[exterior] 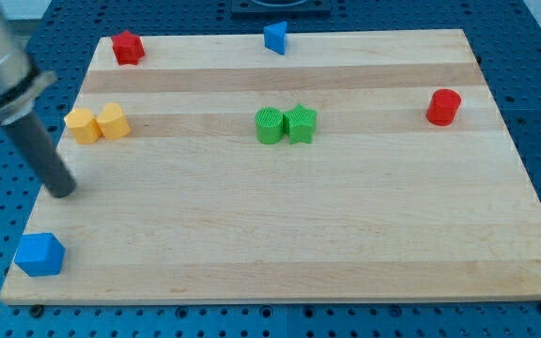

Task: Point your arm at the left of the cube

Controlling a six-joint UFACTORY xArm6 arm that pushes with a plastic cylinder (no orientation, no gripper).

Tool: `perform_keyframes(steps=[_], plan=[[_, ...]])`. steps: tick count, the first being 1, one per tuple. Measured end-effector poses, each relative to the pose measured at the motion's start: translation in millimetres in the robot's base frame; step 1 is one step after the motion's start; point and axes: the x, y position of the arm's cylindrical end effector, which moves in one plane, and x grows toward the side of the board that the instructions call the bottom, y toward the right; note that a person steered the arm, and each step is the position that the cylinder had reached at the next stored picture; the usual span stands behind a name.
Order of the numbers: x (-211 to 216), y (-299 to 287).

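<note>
A blue cube (pixel 39 253) sits at the board's bottom left corner. My tip (pixel 63 192) rests on the board near its left edge, above the cube and slightly to its right, a short gap away. The dark rod runs up and left from the tip to the arm's grey body at the view's top left. Other blocks: two yellow blocks (pixel 98 123) side by side above my tip, a red block (pixel 127 47) at the top left, a blue block (pixel 275 38) at the top middle, a green cylinder (pixel 269 125) touching a green star (pixel 301 123) in the middle, a red cylinder (pixel 444 107) at the right.
The wooden board (pixel 346 235) lies on a blue perforated table. Its left edge runs close beside my tip and the blue cube.
</note>
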Motion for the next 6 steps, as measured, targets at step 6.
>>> perform_keyframes(steps=[6], plan=[[119.6,1.6]])
